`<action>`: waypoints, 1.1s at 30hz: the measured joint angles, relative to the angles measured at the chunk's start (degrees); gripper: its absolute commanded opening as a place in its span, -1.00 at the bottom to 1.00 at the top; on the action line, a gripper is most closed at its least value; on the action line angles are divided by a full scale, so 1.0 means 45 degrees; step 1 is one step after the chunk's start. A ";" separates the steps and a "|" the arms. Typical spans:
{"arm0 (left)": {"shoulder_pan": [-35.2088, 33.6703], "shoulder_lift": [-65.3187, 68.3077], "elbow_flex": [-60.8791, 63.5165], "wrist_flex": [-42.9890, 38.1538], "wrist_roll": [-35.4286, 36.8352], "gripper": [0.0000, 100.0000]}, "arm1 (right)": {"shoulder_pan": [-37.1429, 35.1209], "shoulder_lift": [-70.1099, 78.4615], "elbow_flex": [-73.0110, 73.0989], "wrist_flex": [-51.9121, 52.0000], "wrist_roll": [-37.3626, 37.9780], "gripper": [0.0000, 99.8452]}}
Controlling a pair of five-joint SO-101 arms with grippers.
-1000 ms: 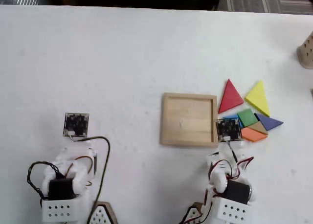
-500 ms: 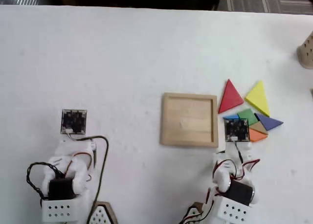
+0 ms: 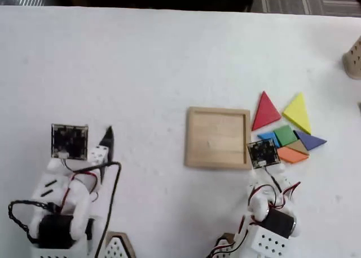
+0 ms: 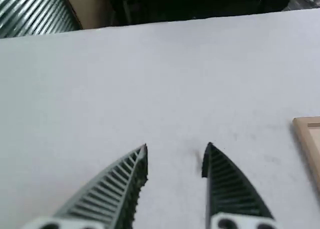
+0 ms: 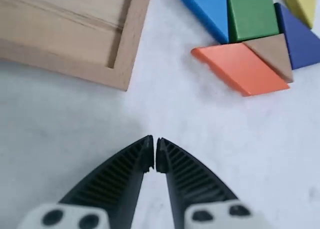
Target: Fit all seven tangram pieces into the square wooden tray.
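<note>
Tray: a square wooden tray (image 3: 218,110) of pale, smooth wood with a raised rim. It lies right of the table's (image 3: 141,66) middle and holds no pieces.
Pieces: seven flat, matt pieces huddle outside the tray's right edge, toward the table's right edge. They are a red triangle (image 3: 265,111), a yellow triangle (image 3: 298,112), a green square (image 3: 285,135), a blue piece (image 3: 268,137), a dark blue triangle (image 3: 310,140), a small tan triangle (image 3: 299,146) and an orange parallelogram (image 3: 292,155).
Right gripper (image 5: 154,149): ribbed black fingers nearly meet at the tips and hold nothing. They sit over bare table off the tray's near right corner.
Left gripper (image 4: 175,154): fingers are spread well apart and hold nothing, over bare table near its near left corner.
Change: the left arm has swung toward the table's left edge. The right arm has drifted over the pieces and back toward the tray's corner. Tray and pieces lie as before.
Surface: a white, faintly grainy covering.
</note>
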 measured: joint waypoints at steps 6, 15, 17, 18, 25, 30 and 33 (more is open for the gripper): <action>0.1563 0.4513 -0.3087 0.0000 0.0899 -0.68 | 0.0000 0.0000 0.0000 0.0000 0.0000 -0.96; 0.5822 1.1214 -0.6017 -0.0078 0.3263 -0.67 | 0.0000 0.0000 0.0000 0.0000 0.0000 -0.96; 0.6545 1.2562 -0.6173 -0.0664 0.3516 -0.67 | 0.0000 0.0000 0.0000 0.0000 0.0000 -0.96; 0.6779 1.3245 -0.6173 -0.1114 0.3556 -0.67 | 0.0000 0.0000 0.0000 0.0000 0.0000 -0.96; 0.7092 1.7582 -0.6173 -0.4806 0.4024 -0.45 | 0.0000 0.0000 0.0000 0.0000 0.0000 -0.96; 0.7170 1.9927 -0.7404 -0.5392 0.4825 -0.38 | 0.0000 0.0000 0.0000 0.0000 0.0000 -0.96; 0.7170 2.1216 -0.8615 -0.5079 0.5197 -0.43 | 0.0000 0.0000 0.0000 0.0000 0.0000 -0.96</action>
